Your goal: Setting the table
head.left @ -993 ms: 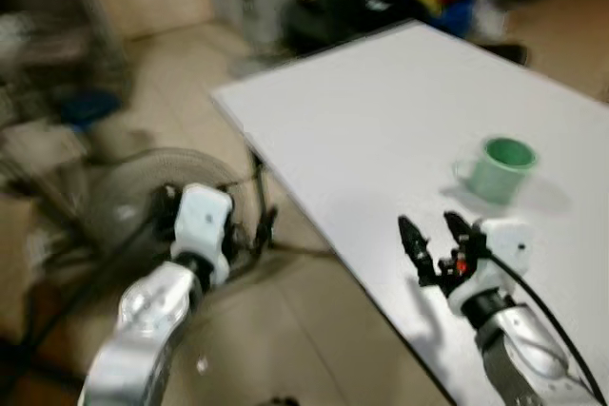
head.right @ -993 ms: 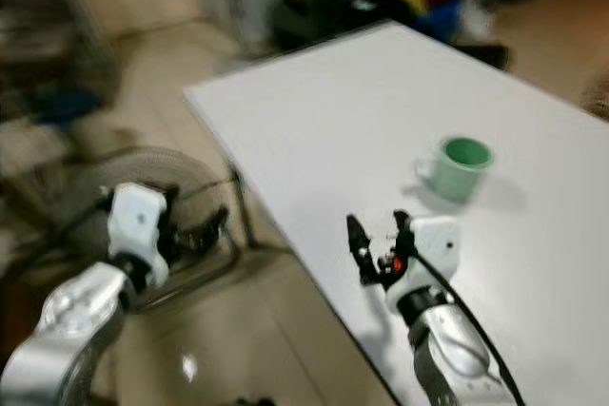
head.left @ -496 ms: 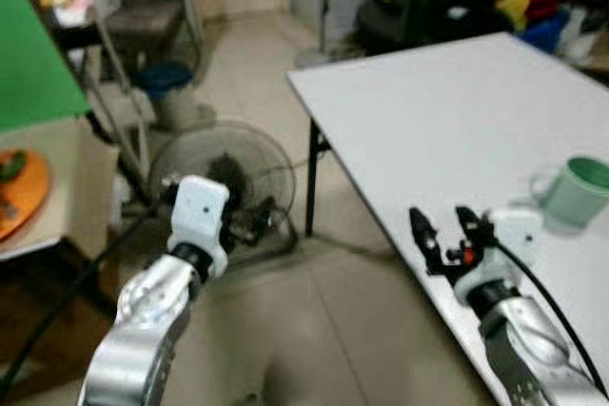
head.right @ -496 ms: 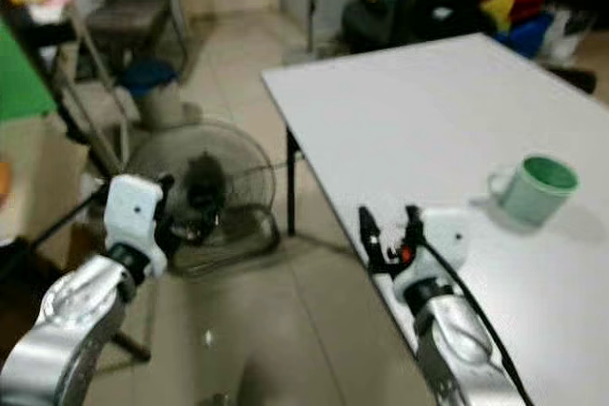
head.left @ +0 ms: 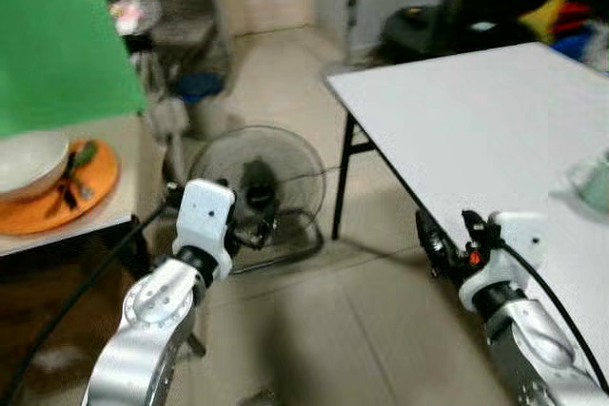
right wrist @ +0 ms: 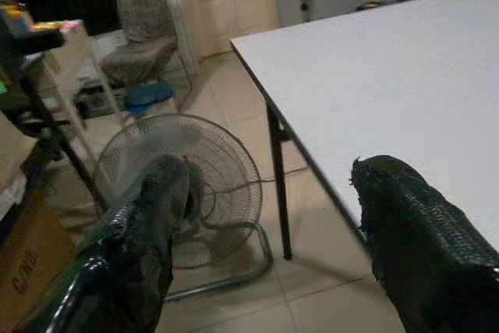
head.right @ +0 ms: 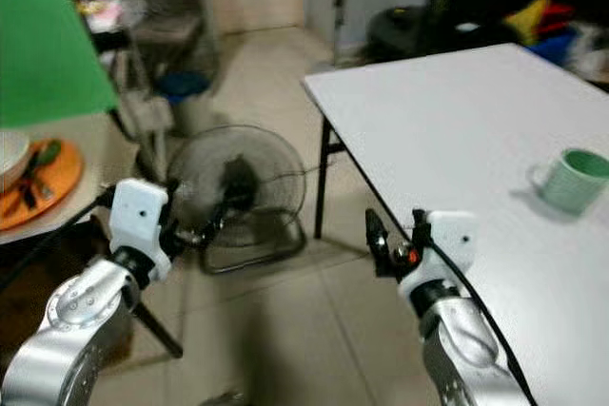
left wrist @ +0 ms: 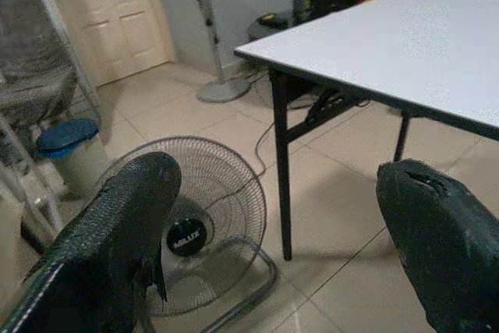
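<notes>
**Tableware waiting on the side counter, both grippers empty**

Tableware for the setting is sitting in two places: a white bowl (head.left: 29, 164) is resting on an orange plate (head.left: 57, 187) with what may be cutlery beside it, on the side counter (head.left: 114, 154) at the robot's left; a green mug (head.right: 576, 180) is already standing on the white table (head.right: 476, 130) at the robot's right, well apart from the bowl and plate.

Judging by this, the robot is facing the gap between counter and table, partway through fetching; the mug seems placed, and the bowl and plate are not yet carried over. The next move is probably calling for a turn toward the counter, a reach with the left arm, and a level grip on the plate's rim so the bowl is not sliding off.

The left gripper (left wrist: 265, 247) is pointing level beside the counter's edge, its fingers (left wrist: 117, 239) standing wide apart and holding nothing; the right gripper (right wrist: 265, 239) is hovering just off the table's near edge, its fingers (right wrist: 421, 232) also spread wide and empty; both forearms are bending forward at about the same height.

Beyond them, a floor fan (head.left: 255, 187) is standing on the tiled floor (head.left: 362, 330) between counter and table; a green board (head.left: 67, 26) is rising behind the counter; the head views are slightly blurred.
</notes>
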Robot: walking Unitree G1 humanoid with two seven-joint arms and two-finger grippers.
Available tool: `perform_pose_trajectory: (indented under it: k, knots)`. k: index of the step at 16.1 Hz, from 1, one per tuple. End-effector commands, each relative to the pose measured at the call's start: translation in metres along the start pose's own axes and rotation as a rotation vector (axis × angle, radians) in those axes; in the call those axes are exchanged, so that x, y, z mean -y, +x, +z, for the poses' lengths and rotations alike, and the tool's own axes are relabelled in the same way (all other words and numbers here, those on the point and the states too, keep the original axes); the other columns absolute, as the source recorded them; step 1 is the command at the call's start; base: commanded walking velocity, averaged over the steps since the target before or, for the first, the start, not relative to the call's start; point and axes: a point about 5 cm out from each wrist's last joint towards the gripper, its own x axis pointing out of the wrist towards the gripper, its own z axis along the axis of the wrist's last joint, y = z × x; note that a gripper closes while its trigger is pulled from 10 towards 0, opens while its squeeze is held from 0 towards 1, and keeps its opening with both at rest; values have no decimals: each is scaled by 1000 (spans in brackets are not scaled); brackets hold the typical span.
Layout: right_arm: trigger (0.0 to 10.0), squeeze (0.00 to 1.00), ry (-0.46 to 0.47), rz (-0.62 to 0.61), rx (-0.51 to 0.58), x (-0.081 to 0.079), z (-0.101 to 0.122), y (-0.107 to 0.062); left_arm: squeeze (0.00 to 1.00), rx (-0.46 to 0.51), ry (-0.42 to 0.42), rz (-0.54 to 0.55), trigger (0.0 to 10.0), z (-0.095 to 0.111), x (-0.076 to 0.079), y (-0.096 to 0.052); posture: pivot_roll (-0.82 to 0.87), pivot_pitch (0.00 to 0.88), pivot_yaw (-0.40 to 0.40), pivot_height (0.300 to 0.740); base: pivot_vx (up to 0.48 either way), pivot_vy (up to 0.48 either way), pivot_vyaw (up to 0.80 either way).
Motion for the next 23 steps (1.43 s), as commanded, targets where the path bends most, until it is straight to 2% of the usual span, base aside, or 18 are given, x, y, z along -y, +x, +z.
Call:
perform_pose_trajectory:
  k: [1,7,10,12,14,16,23]
  knots:
    - [10000,0,17,31,0,-5,1,0,0,-7,7,22,10000,0,-4,-2,109,0,29,740,0,326,0]
    - [10000,0,45,41,-20,-8,-5,-4,0,-7,-16,-9,10000,-1,6,-1,100,0,50,740,0,317,0]
    - [10000,0,60,51,-20,-9,-5,-4,0,5,-9,0,10000,3,3,2,99,0,61,740,0,299,0]
    - [10000,0,52,89,-13,-13,-2,-5,0,12,-40,13,10000,4,1,2,99,0,65,740,0,137,0]
    - [10000,0,32,154,-10,-18,-1,-5,0,16,-61,32,10000,5,-1,2,97,0,63,740,0,0,675]
    - [10000,0,19,233,-14,-23,2,-1,0,59,-21,92,10000,10,-4,2,100,0,55,740,0,0,800]
    - [10000,0,-3,235,15,-25,9,14,0,82,0,111,10000,20,-11,8,122,0,62,740,36,0,800]
